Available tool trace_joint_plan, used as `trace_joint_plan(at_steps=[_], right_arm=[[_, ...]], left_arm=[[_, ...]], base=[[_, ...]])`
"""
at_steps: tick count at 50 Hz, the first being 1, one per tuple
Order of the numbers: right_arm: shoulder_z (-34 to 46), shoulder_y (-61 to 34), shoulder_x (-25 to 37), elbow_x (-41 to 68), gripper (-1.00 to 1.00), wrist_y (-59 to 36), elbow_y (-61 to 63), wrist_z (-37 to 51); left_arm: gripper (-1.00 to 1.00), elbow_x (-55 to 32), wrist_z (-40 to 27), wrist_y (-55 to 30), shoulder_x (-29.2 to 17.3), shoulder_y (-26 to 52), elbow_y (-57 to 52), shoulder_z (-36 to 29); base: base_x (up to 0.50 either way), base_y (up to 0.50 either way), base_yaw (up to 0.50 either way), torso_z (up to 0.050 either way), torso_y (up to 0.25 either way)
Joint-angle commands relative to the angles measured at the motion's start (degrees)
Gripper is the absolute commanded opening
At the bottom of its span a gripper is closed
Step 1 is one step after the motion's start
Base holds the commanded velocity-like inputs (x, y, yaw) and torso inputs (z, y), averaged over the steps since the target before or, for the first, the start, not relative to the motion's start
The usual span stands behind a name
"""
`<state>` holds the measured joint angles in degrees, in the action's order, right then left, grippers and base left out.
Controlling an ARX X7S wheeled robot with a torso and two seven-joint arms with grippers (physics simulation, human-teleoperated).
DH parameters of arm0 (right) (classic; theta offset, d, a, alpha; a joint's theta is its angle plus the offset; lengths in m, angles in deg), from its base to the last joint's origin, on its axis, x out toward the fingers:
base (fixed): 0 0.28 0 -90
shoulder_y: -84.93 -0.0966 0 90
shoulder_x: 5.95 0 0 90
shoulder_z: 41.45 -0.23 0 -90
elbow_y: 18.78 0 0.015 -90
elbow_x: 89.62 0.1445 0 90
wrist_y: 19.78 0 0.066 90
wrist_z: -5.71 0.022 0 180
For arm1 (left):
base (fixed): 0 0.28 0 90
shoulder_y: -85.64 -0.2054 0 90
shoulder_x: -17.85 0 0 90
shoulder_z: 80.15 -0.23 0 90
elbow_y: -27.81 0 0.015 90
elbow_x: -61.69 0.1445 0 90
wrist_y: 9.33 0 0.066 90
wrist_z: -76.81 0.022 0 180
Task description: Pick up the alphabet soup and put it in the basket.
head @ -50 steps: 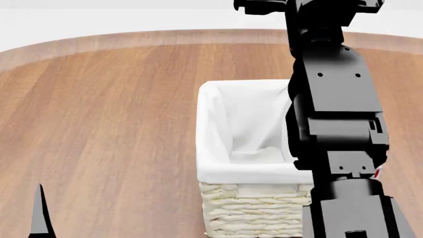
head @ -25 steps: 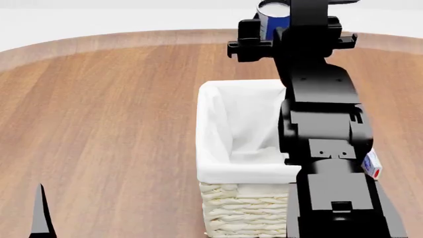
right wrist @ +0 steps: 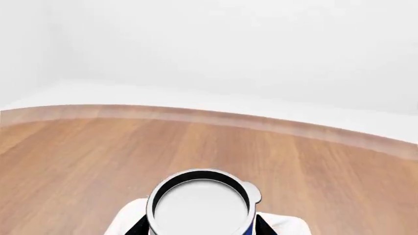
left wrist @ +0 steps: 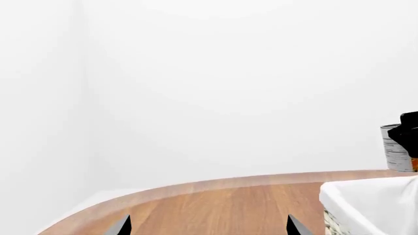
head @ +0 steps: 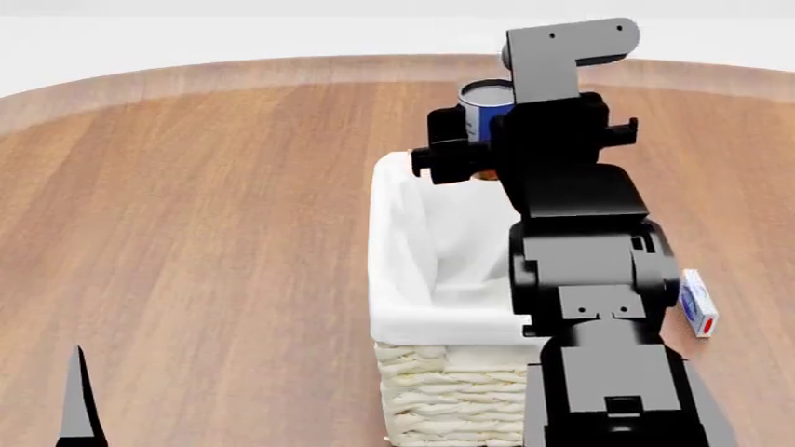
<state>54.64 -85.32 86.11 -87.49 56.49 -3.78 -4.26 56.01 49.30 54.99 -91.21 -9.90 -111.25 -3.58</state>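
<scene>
The left end effector (left wrist: 207, 226) shows only two dark fingertips set well apart, released and empty, near the table's (head: 199, 214) left front edge. Toward the middle of the table stands the basket (head: 429, 307), its white liner folded over the rim. The right end effector (head: 497, 154) is clenched on the alphabet soup (head: 486, 104), holding the can upright above the basket's far rim. A small blue and red box (head: 697, 302) lies right of the basket.
</scene>
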Motion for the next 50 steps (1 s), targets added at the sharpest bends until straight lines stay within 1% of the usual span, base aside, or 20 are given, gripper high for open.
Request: trace_joint_plan(at_steps=[1,2,14,50], right_arm=[[-0.4,1.1,-0.1,-2.1,-1.00,-3.6,0.0,-0.4],[0.0,1.4,-0.1,-2.2,-1.00,-5.3,0.0,-0.5],[-0.3,2.3,0.4,-2.0,-1.00,-11.2,0.0,-1.4],[-0.8,7.4,0.3,-1.9,-1.00,-10.1,0.0,-1.4]], left_arm=[[1.00,-0.1,-0.3,0.2,-0.2,0.0,0.2,-0.2],[1.00,-0.2,-0.3,0.2,-0.2,0.0,0.2,-0.1],[1.00,-0.3,-0.6,0.0,-0.5,0.0,0.0,-0.3],[1.00,-0.9,-1.3,0.6,-1.0,0.0,0.5,-0.7]], base=[[0.00,0.00,0.00,0.000,0.000],[0.00,0.00,0.00,0.000,0.000],[0.00,0.00,0.00,0.000,0.001],[0.00,0.00,0.00,0.000,0.001]])
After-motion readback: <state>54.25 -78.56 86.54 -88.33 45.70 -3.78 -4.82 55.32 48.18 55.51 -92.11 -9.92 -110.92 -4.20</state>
